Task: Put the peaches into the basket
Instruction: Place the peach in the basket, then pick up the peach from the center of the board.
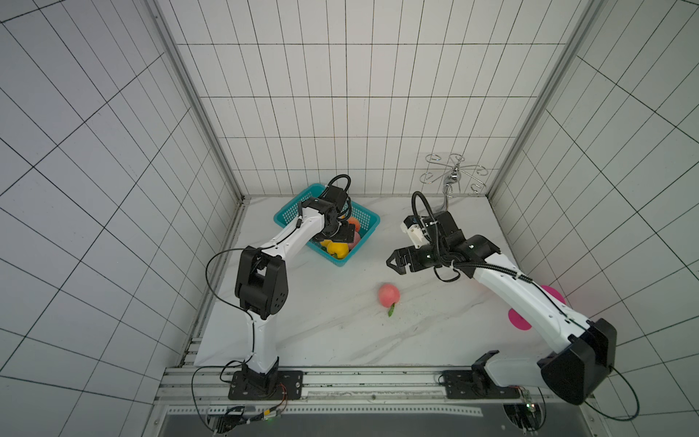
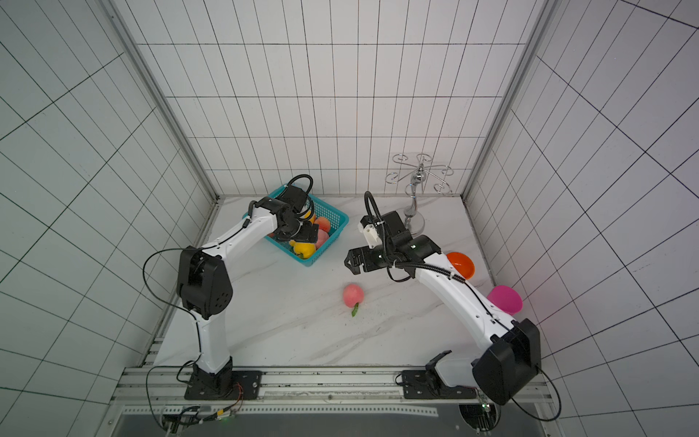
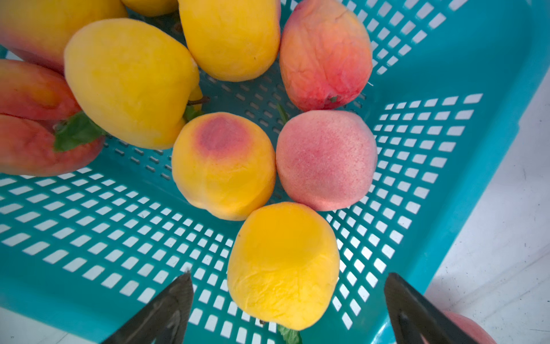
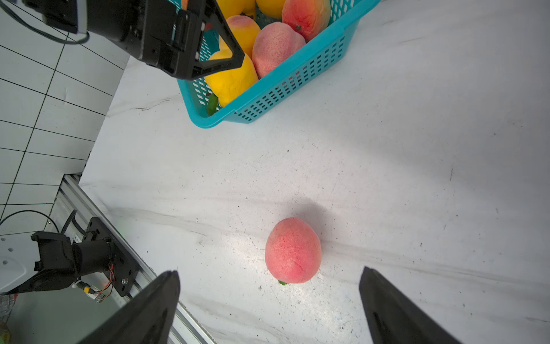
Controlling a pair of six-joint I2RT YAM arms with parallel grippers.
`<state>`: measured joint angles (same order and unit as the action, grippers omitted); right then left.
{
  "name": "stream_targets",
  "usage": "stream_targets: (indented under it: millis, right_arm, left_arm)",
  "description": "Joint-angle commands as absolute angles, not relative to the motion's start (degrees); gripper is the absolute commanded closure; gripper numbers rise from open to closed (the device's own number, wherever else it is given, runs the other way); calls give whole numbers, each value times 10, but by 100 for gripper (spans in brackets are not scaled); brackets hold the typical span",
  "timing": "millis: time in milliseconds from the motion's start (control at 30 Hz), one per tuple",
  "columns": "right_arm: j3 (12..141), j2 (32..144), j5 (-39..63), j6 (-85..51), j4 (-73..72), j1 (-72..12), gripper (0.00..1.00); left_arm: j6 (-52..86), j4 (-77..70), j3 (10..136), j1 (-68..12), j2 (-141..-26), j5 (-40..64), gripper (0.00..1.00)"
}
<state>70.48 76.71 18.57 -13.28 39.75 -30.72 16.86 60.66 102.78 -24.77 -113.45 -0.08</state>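
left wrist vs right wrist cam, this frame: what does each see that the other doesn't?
Left wrist only: the floor of the teal basket and a leafy red-orange peach. Right wrist only: the whole lone pink peach on the marble table, ahead of the open right gripper; left wrist catches at most a pink sliver. Both: the basket, a speckled pink peach inside, and the yellow peach under the open left gripper.
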Motion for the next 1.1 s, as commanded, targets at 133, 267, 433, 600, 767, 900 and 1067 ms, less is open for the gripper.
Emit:
stream_targets:
  millis: [133,267,433,600,767,900,1067]
  right_arm:
    - [688,774,203,-132,401,-303,2]
    - [679,796,213,-131,397,-303,1]
    - [666,825,211,-135,392,-303,2]
    - [654,855,214,-139,382,-303,2]
    - [628,878,227,-145,360,-303,2]
    - [601,880,237,-153,333,-305,2]
    - [576,886,245,-156,312,-308,2]
  left_arm:
    - [176,620,1006,-250,-1067,21,2]
    - [201,602,946,-261,-1019,55,2]
    - [241,580,879,-282,-968,87,2]
    - [279,549,825,-303,-926,123,2]
    - [314,516,768,-308,-891,158,2]
    - [323,511,743,-308,-875,161,2]
    - [331,502,726,-308,-862,167,2]
